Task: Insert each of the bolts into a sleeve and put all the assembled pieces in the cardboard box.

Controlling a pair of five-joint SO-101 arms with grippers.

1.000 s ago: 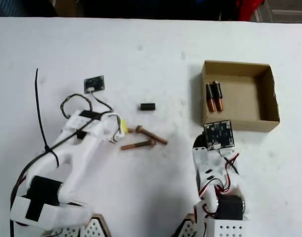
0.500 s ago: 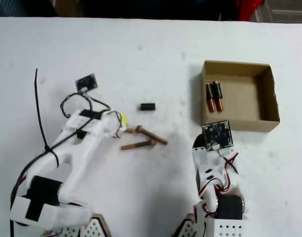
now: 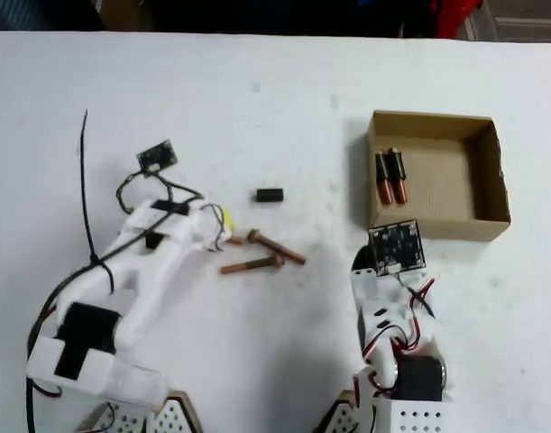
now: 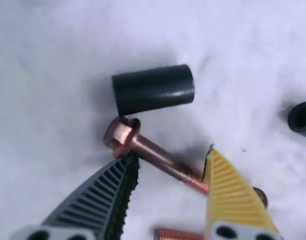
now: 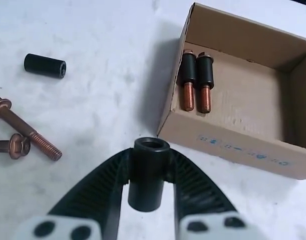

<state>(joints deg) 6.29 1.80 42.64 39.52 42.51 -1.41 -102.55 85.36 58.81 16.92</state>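
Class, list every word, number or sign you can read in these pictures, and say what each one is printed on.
No text can be read.
Cardboard box, outer front wall: a short row of blue print, too small and blurred to read.
Bolts and sleeves: no markings visible.

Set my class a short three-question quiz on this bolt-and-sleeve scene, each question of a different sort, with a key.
1. What does the right gripper hold? A) a bolt B) a sleeve C) nothing
2. True or false: the box holds three assembled pieces.
3. Fill in: ___ loose bolts lie on the table.

Key: 1 B. 2 False, it holds two. 3 Three.
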